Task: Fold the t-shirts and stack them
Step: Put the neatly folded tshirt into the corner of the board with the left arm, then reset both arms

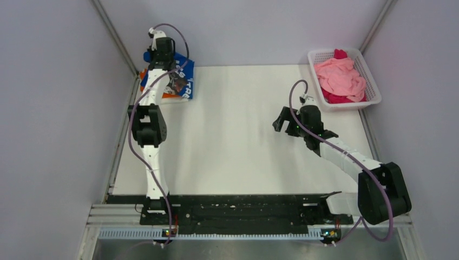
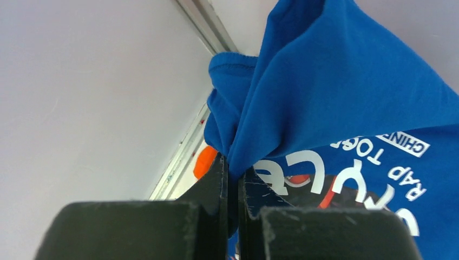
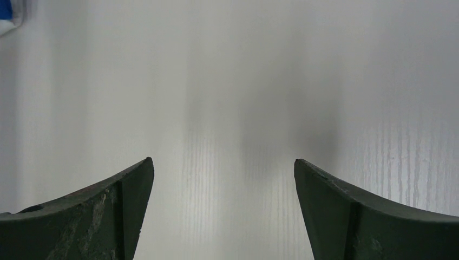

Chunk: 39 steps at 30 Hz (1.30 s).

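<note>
The left end effector [image 2: 233, 174] is clenched on a thin bunch of the royal-blue t-shirt [image 2: 352, 97], which hangs lifted at the far edge of the bench [image 1: 243, 141], straight across from the white mesh basket [image 1: 373, 81]. The pinch takes only a small gather of cloth near an edge, so I judge the tee could slide out if it is pulled fast, or drop in a heap instead of lying flat. An orange t-shirt [image 1: 144, 76] lies just beside and partly under it; a trailing hem might drag that one out of place or over the bench edge. The right end effector [image 3: 224, 179], spread wide and grasping nothing, hovers over bare bench near the basket, which holds the pink t-shirts [image 1: 340, 78], so it is well apart from the blue tee and cannot steady it.
</note>
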### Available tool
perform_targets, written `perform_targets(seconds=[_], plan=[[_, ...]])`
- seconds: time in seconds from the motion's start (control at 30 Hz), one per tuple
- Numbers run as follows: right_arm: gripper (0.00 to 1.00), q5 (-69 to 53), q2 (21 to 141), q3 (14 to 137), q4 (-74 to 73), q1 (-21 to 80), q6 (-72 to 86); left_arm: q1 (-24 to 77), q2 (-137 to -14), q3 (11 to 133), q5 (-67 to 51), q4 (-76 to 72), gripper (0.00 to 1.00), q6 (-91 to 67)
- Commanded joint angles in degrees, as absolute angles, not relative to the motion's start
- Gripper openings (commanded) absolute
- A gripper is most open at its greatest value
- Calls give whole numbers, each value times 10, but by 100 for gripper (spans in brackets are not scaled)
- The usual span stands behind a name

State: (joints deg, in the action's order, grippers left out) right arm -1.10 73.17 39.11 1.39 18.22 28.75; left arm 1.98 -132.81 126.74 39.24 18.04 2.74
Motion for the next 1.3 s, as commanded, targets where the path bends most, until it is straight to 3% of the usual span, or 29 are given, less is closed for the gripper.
perform_targets(seconds=[0.0, 0.47, 0.53, 0.57, 0.63, 0.67, 0.9, 1.27], plan=[[99, 14, 738, 414, 7, 178, 280, -20, -1331, 1303, 366, 128, 0, 17], [99, 53, 745, 428, -22, 178, 279, -63, -1387, 1317, 349, 121, 0, 2], [99, 54, 751, 430, -25, 178, 279, -64, -1386, 1315, 359, 124, 15, 2], [99, 56, 753, 431, -26, 178, 279, -64, -1384, 1316, 364, 128, 35, 2], [99, 65, 758, 431, -27, 178, 280, -64, -1371, 1316, 377, 147, 93, -22], [99, 72, 760, 431, -28, 178, 280, -64, -1360, 1311, 379, 156, 98, -32], [99, 85, 743, 424, -32, 178, 291, -63, -1214, 1203, 314, 202, 99, -130], [99, 116, 562, 327, -62, 178, 318, -22, -818, 734, 76, 139, 99, -267]])
